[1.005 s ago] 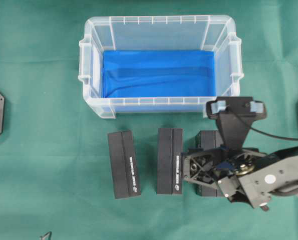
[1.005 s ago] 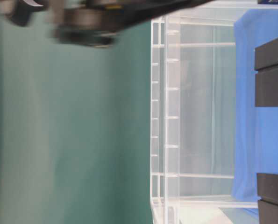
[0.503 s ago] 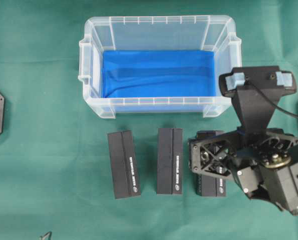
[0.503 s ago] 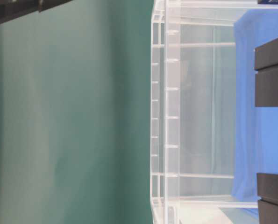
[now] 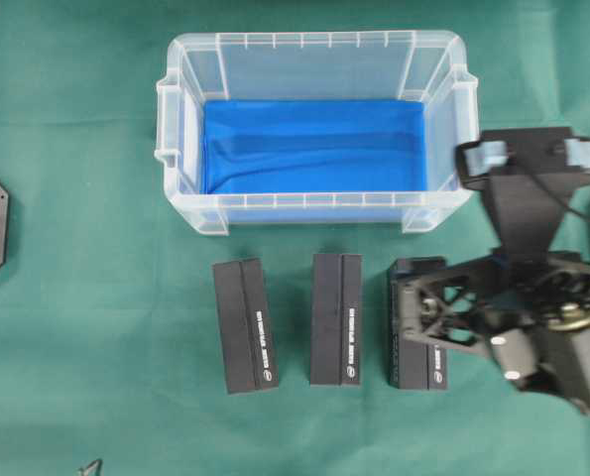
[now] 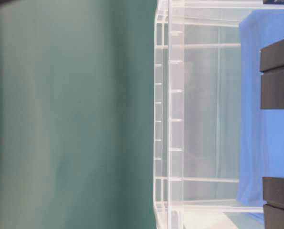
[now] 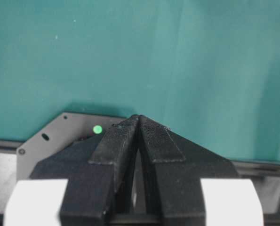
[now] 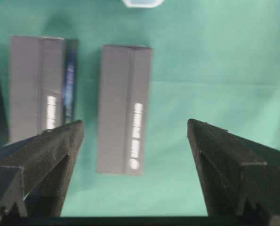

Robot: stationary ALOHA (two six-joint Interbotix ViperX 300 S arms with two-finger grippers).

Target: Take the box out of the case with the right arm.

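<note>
Green cloth (image 5: 86, 297); case (image 5: 314, 213) holds blue sheet (image 5: 314, 144) only; right gripper (image 8: 135, 141) spread; left gripper (image 7: 139, 123) pressed together.

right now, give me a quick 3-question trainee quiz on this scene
1. How many black rectangular boxes lie on the green cloth?
2. True or false: the clear plastic tub with blue lining holds a box.
3. The right end effector is: A open, B shut on a box.

Key: 1. three; 2. false; 3. A
</note>
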